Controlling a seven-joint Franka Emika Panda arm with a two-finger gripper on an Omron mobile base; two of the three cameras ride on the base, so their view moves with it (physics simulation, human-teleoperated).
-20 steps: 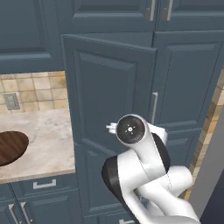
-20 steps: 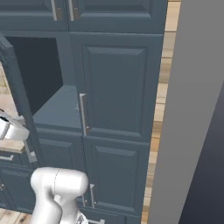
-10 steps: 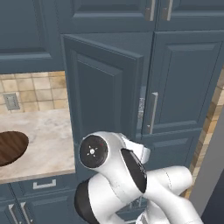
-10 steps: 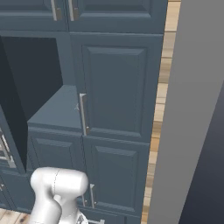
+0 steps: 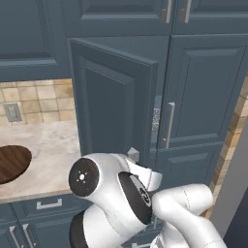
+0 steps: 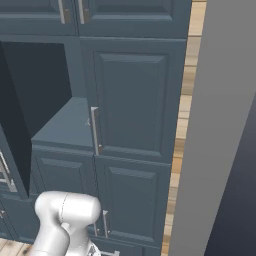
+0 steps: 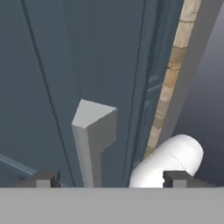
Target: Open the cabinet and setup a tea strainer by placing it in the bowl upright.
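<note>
The cabinet's left door stands swung out toward me, and its dark inside with a shelf lies bare; the right door is shut. In the hand view my gripper is open, its fingertips wide apart on either side of the open door's silver handle without touching it. A speckled silver bit, perhaps the tea strainer, shows in the gap behind the open door. The dark wooden bowl sits on the counter at the far left. My own elbow hides the hand in the left base view.
A beige stone counter with a tiled backsplash and a wall outlet lies left of the cabinet, with drawers below it. A grey wall stands close on the right. More blue doors run above.
The fingers have spread and let go of the door handle. The left door has swung further open, and my elbow has dropped low and to the left.
</note>
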